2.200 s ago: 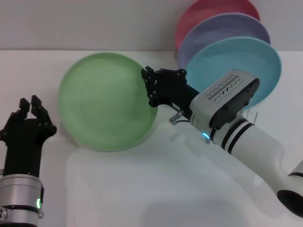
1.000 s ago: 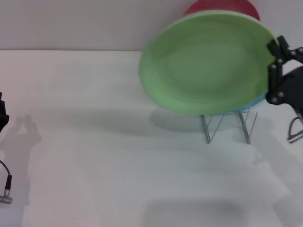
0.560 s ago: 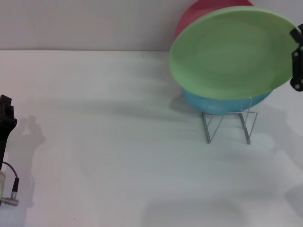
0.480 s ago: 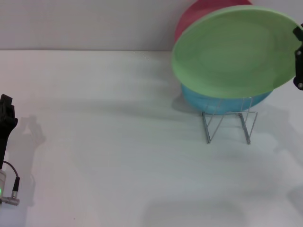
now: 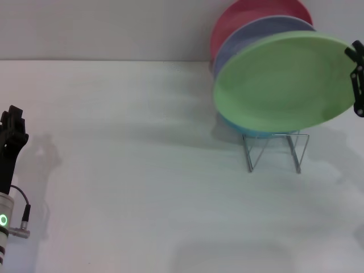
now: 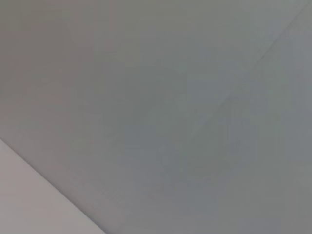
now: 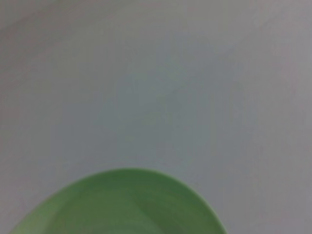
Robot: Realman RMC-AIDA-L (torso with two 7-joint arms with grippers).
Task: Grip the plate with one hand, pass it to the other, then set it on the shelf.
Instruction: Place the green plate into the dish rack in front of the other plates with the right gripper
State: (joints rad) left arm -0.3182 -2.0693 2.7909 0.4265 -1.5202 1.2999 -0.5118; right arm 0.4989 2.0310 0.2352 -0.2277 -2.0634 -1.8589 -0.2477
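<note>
Now the last step is in hand: the right end effector (image 5: 357, 79), only partly visible at the head view's right edge, grips the plate (image 5: 284, 85) by its right rim and holds it tilted in the air just above the shelf (image 5: 273, 149), in front of the lavender plate (image 5: 256, 34), the red plate (image 5: 250, 11) and a sliver of the sky-blue plate (image 5: 239, 128) already racked there. The right wrist view shows only the green rim against the grey wall (image 5: 142, 187). The left end effector (image 5: 10, 128) sits parked low at the desk's left edge, holding nothing; I cannot tell its opening. Next, I judge, the plate must be stood more upright, lowered into a free front slot between the wire dividers without knocking its neighbours, then released.
</note>
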